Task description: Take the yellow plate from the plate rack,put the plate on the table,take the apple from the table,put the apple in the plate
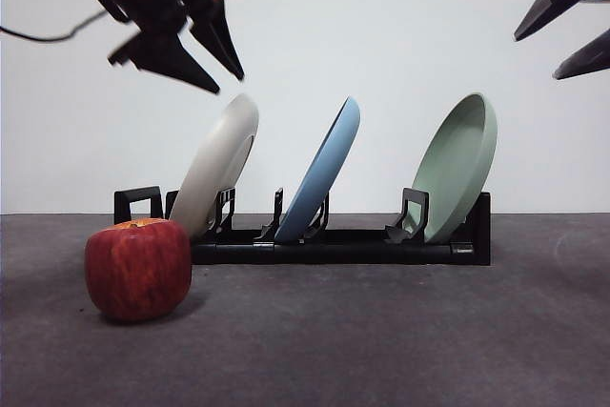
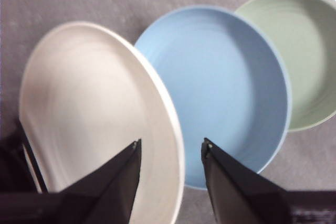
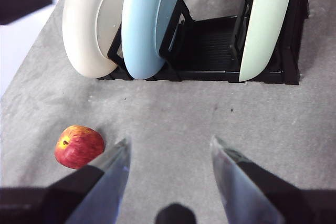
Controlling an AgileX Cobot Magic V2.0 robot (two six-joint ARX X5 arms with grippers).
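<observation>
- Sitting at far left of the front view, apple (image 1: 138,269) rests on the tabletop (image 1: 381,350), dark red, yellow-orange patch on top, just in front of the rack's looped end piece (image 1: 138,204), apart from every plate.
- Left claw (image 1: 214,69) hangs above the yellow plate (image 1: 219,164), not touching it in the front view; jaws spread apart, holding nothing.
- Left wrist view: left claw (image 2: 170,148) jaws straddle the yellow plate's (image 2: 89,114) rim, one jaw over the plate face, the other over the blue plate (image 2: 220,87); whether a jaw touches the rim cannot be told.
- Yellow plate stands in the leftmost slot of the plate rack (image 1: 343,245), tilted, top leaning right.
- Light blue plate (image 1: 324,169) in the middle slot, same tilt, near the yellow plate but apart in the front view.
- Pale green plate (image 1: 462,164) in the right slot, well apart from the blue one, same lean.
- Right claw (image 1: 572,16) at the top right corner, up high, clear of the rack.
- Right wrist view: right claw (image 3: 168,150) jaws wide apart and empty, over bare tabletop (image 3: 173,114) in front of the plate rack (image 3: 210,51); apple (image 3: 79,146) beside one jaw, not touching.
</observation>
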